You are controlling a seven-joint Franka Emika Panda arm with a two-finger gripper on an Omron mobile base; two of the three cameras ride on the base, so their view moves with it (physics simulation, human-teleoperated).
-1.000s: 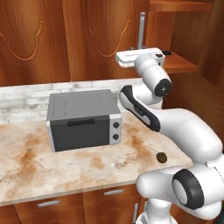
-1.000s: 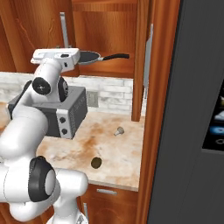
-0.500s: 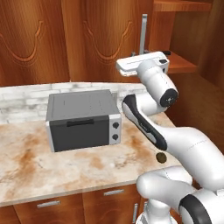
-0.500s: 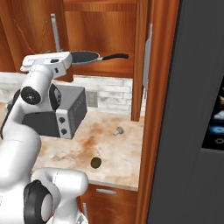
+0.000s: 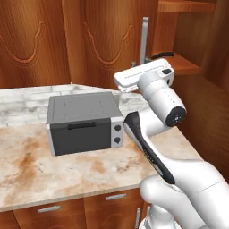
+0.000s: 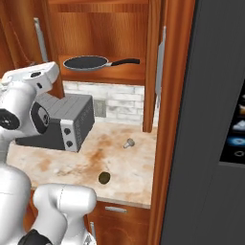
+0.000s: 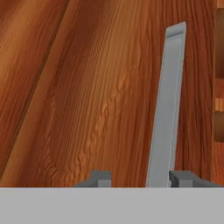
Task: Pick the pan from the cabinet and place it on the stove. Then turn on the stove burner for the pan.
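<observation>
The pan (image 6: 86,62) lies on the open cabinet's shelf (image 6: 119,75), dark inside, with its black handle (image 6: 125,61) pointing right. My gripper (image 7: 142,179) is open and faces the cabinet door (image 7: 87,87). The door's silver bar handle (image 7: 168,109) stands between the fingertips, close to the right one (image 7: 183,178), with a gap on its left side. In the left base view my white hand (image 5: 143,77) sits just below that bar handle (image 5: 144,40). In the right base view the hand (image 6: 31,79) is left of the pan and lower. The stove is out of view.
A grey toaster oven (image 5: 85,123) stands on the marble counter (image 5: 53,170) just left of my arm. A small silver piece (image 6: 128,142) and a dark round thing (image 6: 104,178) lie on the counter. The right cabinet door (image 6: 160,62) stands open beside a tall dark panel (image 6: 210,119).
In the right base view my hand and the left door's bar handle have swung to the left, away from the pan. The pan has stayed on its shelf.
</observation>
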